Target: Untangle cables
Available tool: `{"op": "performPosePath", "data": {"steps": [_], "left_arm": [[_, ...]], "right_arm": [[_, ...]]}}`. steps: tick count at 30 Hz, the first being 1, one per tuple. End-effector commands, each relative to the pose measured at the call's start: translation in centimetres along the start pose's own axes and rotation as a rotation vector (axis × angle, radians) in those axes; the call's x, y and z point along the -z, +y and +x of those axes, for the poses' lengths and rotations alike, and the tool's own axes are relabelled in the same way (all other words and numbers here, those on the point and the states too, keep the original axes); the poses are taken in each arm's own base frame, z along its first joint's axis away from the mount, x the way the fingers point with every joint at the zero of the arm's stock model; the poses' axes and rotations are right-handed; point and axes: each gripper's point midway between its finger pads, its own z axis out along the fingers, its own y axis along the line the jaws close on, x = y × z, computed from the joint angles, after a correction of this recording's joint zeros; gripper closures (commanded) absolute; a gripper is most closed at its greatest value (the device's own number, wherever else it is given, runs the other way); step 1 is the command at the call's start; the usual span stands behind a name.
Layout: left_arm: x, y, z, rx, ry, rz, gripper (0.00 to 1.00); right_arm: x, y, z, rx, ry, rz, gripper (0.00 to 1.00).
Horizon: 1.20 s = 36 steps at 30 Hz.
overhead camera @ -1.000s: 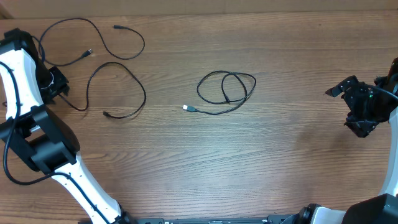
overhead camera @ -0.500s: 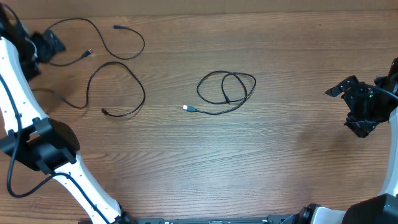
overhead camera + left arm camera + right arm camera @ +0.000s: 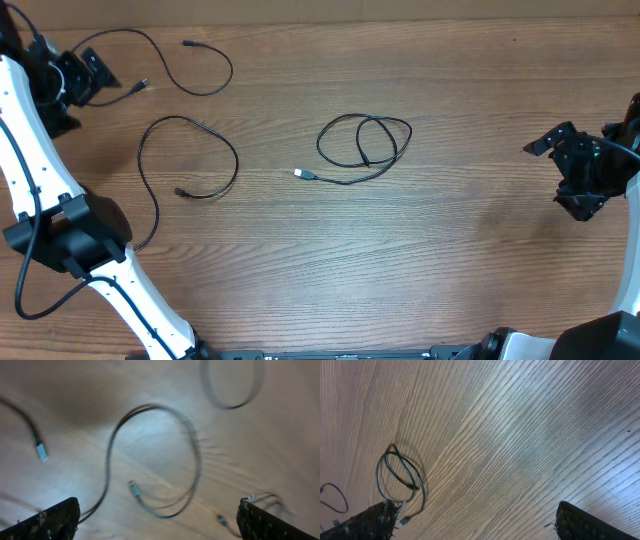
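Three thin black cables lie apart on the wooden table. One curves across the far left. A second forms a wide loop with a long tail running toward the front. The third is a small coil in the middle with a silver plug. My left gripper hovers open at the far-left corner, holding nothing. Its blurred wrist view shows the loop below the open gripper. My right gripper stands open at the right edge, far from the coil.
My left arm's white links and black base stand along the left front, close to the loop's tail. Thick black arm cords hang by that base. Bare wood lies between the coil and my right gripper.
My left gripper opened and swung from beside the looped cable to the far-left corner. The released cable settled, its tail now running toward the front. The right arm stayed still.
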Motion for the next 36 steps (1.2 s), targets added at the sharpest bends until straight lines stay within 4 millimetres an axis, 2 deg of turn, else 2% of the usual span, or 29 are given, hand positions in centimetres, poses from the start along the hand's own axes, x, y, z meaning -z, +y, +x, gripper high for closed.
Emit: {"op": "performPosePath", "data": {"steps": [1,6,10,13,17,22,29,32,36], "left_arm": [[-1.6,3.0,0.9,0.017,0.049,-0.157,0.0],[-4.7,7.1,2.0,0.082,0.113,-0.344,0.0],[-5.9,10.1,1.9,0.142,0.118,-0.416,0.01],[-5.7,12.6,2.0,0.242,0.113,-0.469,0.01],[-3.8,17.1,3.1,0.448,0.12,-0.558,0.01],[-2.6,21.0,4.5,0.581,0.171,-0.559,0.0],[-4.3,23.6,7.1,0.597,0.282,-0.562,0.0],[-5.6,23.6,7.2,0.589,0.291,-0.541,0.0],[-7.5,22.8,6.5,0.494,0.29,-0.438,0.0]], "right_arm": [[0.7,0.4,-0.5,0.012,-0.027,-0.013,0.0],[0.7,0.4,-0.5,0.012,-0.027,-0.013,0.0],[0.7,0.4,-0.5,0.012,-0.027,-0.013,0.0],[0.7,0.4,-0.5,0.012,-0.027,-0.013,0.0],[0.7,0.4,-0.5,0.012,-0.027,-0.013,0.0],[0.7,0.4,-0.5,0.012,-0.027,-0.013,0.0],[0.7,0.4,-0.5,0.012,-0.027,-0.013,0.0],[0.7,0.4,-0.5,0.012,-0.027,-0.013,0.0],[0.7,0.4,-0.5,0.012,-0.027,-0.013,0.0]]}}
